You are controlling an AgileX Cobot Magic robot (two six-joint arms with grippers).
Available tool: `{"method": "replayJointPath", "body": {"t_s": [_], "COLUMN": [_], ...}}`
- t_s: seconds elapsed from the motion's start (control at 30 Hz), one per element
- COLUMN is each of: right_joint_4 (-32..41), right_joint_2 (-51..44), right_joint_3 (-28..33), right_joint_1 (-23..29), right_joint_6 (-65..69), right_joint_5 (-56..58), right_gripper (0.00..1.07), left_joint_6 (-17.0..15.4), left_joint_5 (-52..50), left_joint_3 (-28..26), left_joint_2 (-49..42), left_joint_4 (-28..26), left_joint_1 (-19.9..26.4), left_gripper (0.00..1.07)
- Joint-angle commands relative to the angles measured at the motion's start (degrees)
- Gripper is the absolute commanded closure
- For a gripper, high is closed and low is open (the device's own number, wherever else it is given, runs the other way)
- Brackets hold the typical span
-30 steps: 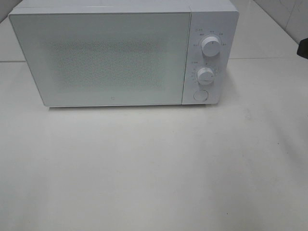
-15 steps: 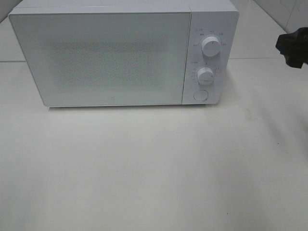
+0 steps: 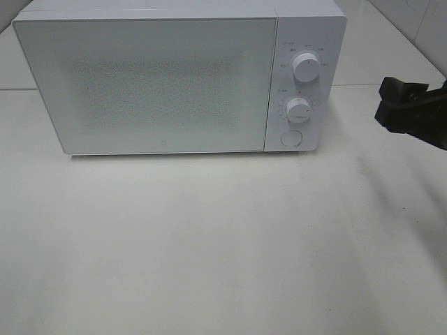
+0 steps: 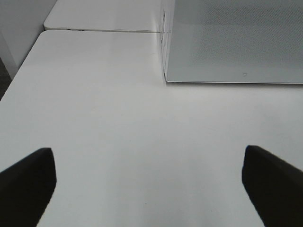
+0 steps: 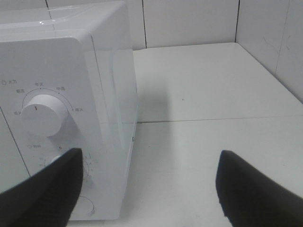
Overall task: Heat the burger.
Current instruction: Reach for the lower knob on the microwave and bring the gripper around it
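Your right gripper [image 5: 149, 158] hangs open-jawed right of the microwave [image 3: 174, 84]; steer it left squarely onto the round button [image 3: 290, 138], missing the lower knob [image 3: 298, 109].

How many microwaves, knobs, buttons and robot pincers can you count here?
microwave: 1
knobs: 2, upper knob and lower knob
round button: 1
pincers: 2, left pincer and right pincer
Total: 6

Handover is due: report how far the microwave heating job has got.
Done: unclear; the microwave door is shut, no burger in view. In hand: right gripper open and empty, off to the side of the knobs; left gripper open, idle over the table. Left: probably setting the knobs.
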Motion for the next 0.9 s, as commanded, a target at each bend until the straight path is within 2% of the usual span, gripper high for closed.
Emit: {"method": "replayJointPath", "body": {"t_s": [0.03,0.1,0.17,0.2,0.23,0.27,0.33,0.37,0.43,0.47,0.5,0.6,0.73,0.9], "right_joint_4": [9.34,10.20,11.57,11.57,12.78,12.78,16.50,16.50,21.43,21.43,24.06,26.76,28.53,28.48], "right_joint_2": [3.21,4.18,6.88,6.88,8.42,8.42,10.71,10.71,12.72,12.72,13.58,14.50,15.36,15.36], "right_joint_3": [0.11,0.11,0.11,0.11,0.06,0.06,0.06,0.06,0.06,0.06,0.06,-0.06,-0.63,-0.63], "right_joint_1": [7.91,9.63,13.87,13.87,16.84,16.84,20.57,20.57,24.24,24.24,26.76,29.51,31.46,31.40], "right_joint_6": [-7.39,-8.19,-8.37,-8.37,-8.37,-8.37,-8.37,-8.37,-8.42,-8.42,-8.42,-8.42,-8.42,-8.19], "right_joint_5": [-6.53,-7.51,-9.85,-9.85,-10.89,-10.89,-12.72,-12.72,-15.13,-15.13,-17.07,-18.45,-18.56,-18.68], "right_gripper": [0.32,0.32,0.32,0.32,0.32,0.32,0.32,0.32,0.32,0.32,0.32,0.32,0.32,0.32], "left_joint_6": [-0.06,-0.06,-0.06,-0.06,-0.06,-0.06,-0.06,-0.06,-0.06,-0.06,-0.06,-0.06,-0.06,-0.06], "left_joint_5": [-0.29,-0.29,-0.29,-0.29,-0.29,-0.29,-0.29,-0.29,-0.29,-0.29,-0.29,-0.29,-0.29,-0.29], "left_joint_3": [0.06,0.06,0.06,0.06,0.06,0.06,0.06,0.06,0.06,0.06,0.06,0.06,0.06,0.06], "left_joint_2": [-1.60,-1.60,-1.60,-1.60,-1.60,-1.60,-1.60,-1.60,-1.60,-1.60,-1.60,-1.60,-1.60,-1.60], "left_joint_4": [-0.23,-0.23,-0.23,-0.23,-0.23,-0.23,-0.23,-0.23,-0.23,-0.23,-0.23,-0.23,-0.23,-0.23], "left_joint_1": [0.06,0.06,0.06,0.06,0.06,0.06,0.06,0.06,0.06,0.06,0.06,0.06,0.06,0.06], "left_gripper": [0.04,0.04,0.04,0.04,0.04,0.04,0.04,0.04,0.04,0.04,0.04,0.04,0.04,0.04]}}
